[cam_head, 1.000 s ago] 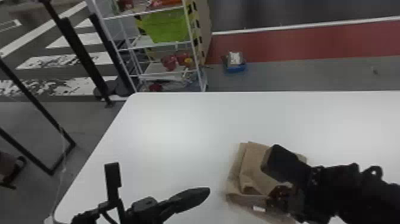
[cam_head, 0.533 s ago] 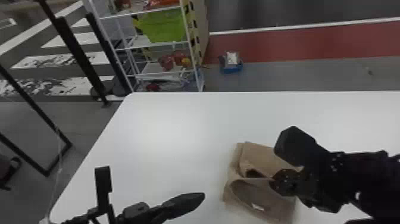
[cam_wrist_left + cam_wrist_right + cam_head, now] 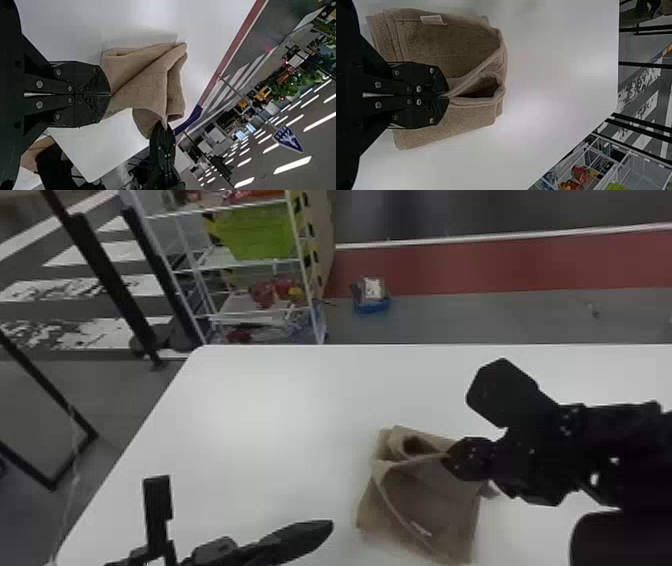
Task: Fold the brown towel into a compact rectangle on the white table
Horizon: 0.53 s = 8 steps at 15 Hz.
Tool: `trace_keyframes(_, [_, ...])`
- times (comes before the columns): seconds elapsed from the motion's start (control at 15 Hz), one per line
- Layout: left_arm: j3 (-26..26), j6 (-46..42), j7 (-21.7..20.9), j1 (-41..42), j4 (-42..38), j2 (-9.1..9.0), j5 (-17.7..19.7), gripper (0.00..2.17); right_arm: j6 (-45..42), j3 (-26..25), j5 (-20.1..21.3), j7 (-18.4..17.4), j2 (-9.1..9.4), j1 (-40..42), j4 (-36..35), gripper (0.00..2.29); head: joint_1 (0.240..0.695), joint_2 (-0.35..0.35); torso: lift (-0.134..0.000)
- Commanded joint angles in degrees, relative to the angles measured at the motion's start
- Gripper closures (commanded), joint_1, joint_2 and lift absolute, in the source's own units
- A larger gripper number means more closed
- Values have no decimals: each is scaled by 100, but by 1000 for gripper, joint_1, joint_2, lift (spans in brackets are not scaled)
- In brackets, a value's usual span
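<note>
Near the right of the white table (image 3: 260,405) lies the brown towel (image 3: 420,495), folded in layers, an upper layer raised in a loose loop. My right gripper (image 3: 448,458) is above it, pinching the raised edge. The right wrist view shows the right gripper (image 3: 447,95) closed on that edge of the towel (image 3: 451,47), a white label near one side. My left gripper (image 3: 329,526) is low, left of the towel with a gap, shut and holding nothing. In the left wrist view the left gripper (image 3: 111,95) overlaps the towel (image 3: 146,87) in sight.
Bare tabletop surrounds the towel at its left and back. Beyond the table's far left corner stands a white wire shelf (image 3: 260,312) with a green bin (image 3: 257,232). A small blue container (image 3: 371,297) sits on the floor behind the table.
My right gripper has moved upward and away from the near side, drawing the towel's edge up into an open loop. The head view has shifted slightly; the left arm looks otherwise still.
</note>
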Motion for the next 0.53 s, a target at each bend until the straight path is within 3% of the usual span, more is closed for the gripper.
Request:
trace_keyframes(0.0, [-105, -279, -119, -18, 256, -44, 151, 1362, -13, 35, -54, 28, 26, -29, 28, 1683, 695, 197, -123])
trace_keyframes(0.27, [-500, -666, -119, -273, 967, -44, 99, 1366, -30, 26, -203, 28, 26, -11, 45, 1683, 695, 180, -123])
trace_keyframes(0.47, [-641, -912, -23, -290, 1064, -44, 11, 1366, -171, 79, -256, 28, 52, -2, 204, 1683, 695, 164, -123])
